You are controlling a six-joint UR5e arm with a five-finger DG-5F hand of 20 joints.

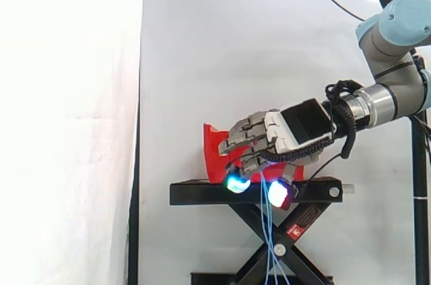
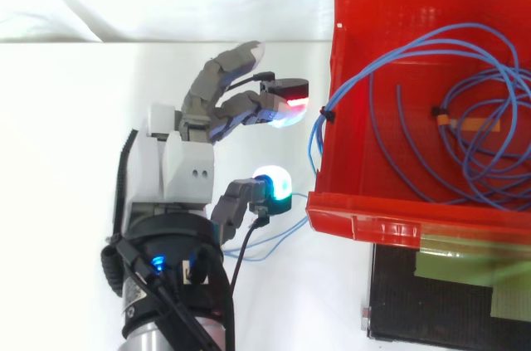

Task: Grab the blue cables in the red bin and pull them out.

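We've got the hand (image 2: 187, 164) at nine o'clock of the red bin (image 2: 398, 222), just beside its wall. Blue cables (image 2: 485, 181) coil inside the bin. A few strands spill over its nine o'clock wall and trail toward seven o'clock, alongside the wrist.

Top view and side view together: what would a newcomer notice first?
The red bin stands out at the top view's right, with blue cables coiled inside and some draped over its wall. In the side view they hang down past the black stand, just below the hand.
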